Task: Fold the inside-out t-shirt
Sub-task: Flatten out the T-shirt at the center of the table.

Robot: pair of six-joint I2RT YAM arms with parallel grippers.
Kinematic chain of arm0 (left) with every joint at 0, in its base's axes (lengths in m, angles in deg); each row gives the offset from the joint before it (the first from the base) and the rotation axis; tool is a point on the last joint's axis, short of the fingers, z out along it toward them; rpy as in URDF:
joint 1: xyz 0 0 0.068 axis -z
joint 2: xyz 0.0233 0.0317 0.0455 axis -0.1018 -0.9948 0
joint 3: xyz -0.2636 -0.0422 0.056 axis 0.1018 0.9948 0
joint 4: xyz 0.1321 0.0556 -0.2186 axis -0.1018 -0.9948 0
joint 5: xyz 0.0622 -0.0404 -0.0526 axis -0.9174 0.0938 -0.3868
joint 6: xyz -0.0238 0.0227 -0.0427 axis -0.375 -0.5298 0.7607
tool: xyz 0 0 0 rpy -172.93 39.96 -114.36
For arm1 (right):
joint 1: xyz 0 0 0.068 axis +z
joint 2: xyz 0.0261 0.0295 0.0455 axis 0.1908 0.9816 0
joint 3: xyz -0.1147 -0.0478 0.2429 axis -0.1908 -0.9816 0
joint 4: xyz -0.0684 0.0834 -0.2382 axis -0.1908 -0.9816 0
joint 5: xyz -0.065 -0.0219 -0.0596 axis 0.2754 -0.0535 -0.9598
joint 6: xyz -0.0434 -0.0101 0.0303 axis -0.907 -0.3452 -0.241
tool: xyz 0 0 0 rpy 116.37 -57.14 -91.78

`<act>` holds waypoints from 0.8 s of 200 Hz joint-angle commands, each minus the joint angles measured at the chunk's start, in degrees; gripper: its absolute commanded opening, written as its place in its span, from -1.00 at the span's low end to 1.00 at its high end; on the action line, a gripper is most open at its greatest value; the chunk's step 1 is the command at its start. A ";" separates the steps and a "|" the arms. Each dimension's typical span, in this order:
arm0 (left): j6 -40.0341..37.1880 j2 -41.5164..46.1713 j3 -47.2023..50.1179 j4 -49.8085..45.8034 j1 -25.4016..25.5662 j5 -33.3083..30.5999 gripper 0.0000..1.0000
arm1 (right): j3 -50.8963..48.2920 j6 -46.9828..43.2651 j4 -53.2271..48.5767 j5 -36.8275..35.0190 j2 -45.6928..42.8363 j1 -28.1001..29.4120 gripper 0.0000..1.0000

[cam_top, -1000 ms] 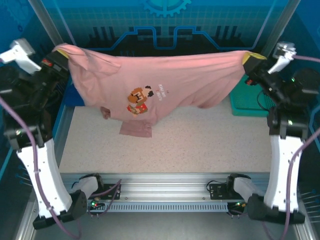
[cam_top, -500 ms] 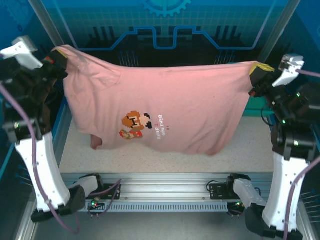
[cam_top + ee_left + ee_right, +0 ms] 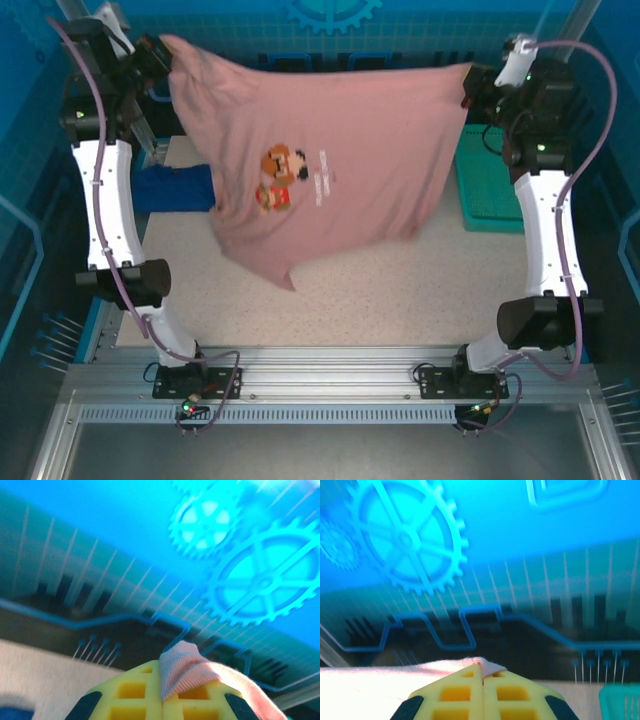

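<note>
Left pincer (image 3: 152, 57) and right pincer (image 3: 470, 88) are clenching the pink t-shirt (image 3: 330, 190) midair, spreading it. Guessing it's getting laid flat next.

Bright, uneven light, tinted cyan only at the backdrop. From above, the dusty-pink soft fabric t-shirt (image 3: 330, 180) is crisp beside the left gripper (image 3: 155, 55) and the right gripper (image 3: 470, 88), but smeared at its hem well below them. Just beyond each wrist's soft-focus yellow fingertips (image 3: 135, 700), the blue gear-patterned backdrop (image 3: 260, 580) streaks with motion blur.
</note>
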 commanded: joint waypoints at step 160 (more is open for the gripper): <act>-6.66 37.59 14.97 8.96 -0.60 -3.57 -1.00 | -1.77 -10.50 -9.97 -3.66 -32.49 1.31 -1.00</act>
